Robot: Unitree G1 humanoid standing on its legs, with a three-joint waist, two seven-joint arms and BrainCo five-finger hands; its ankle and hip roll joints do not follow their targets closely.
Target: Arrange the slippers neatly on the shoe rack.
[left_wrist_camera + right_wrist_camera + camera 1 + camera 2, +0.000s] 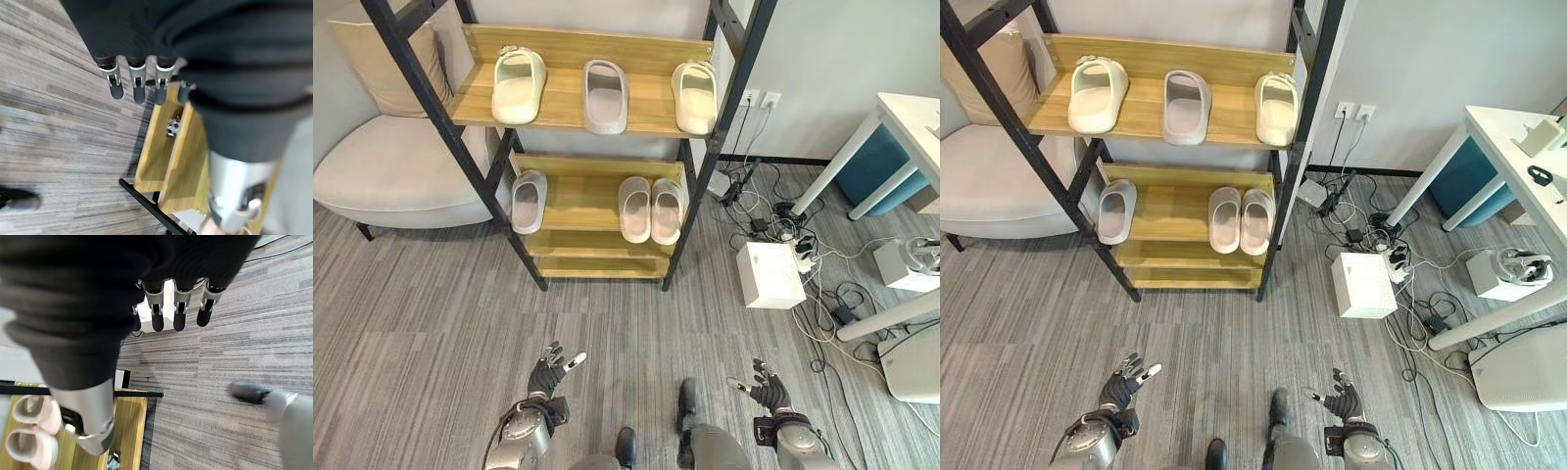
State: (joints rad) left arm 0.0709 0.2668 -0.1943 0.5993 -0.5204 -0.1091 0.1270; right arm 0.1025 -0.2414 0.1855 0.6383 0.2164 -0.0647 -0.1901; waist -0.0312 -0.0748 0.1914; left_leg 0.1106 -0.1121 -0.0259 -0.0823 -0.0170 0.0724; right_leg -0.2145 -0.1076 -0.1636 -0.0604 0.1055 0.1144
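grey carpet (431, 294) | shoe rack (570, 103): six slippers (606, 95) | left hand (548, 372), right hand (767, 388) fingers straight, empty

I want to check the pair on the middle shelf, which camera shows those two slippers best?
The left eye view: the pink pair lies whole, side by side on the middle shelf. The right eye view shows the same. The right wrist view catches two pale slippers at its edge.

Six slippers (606, 95), one shoe rack (570, 49), one armchair (391, 162), perhaps two white boxes (770, 275)
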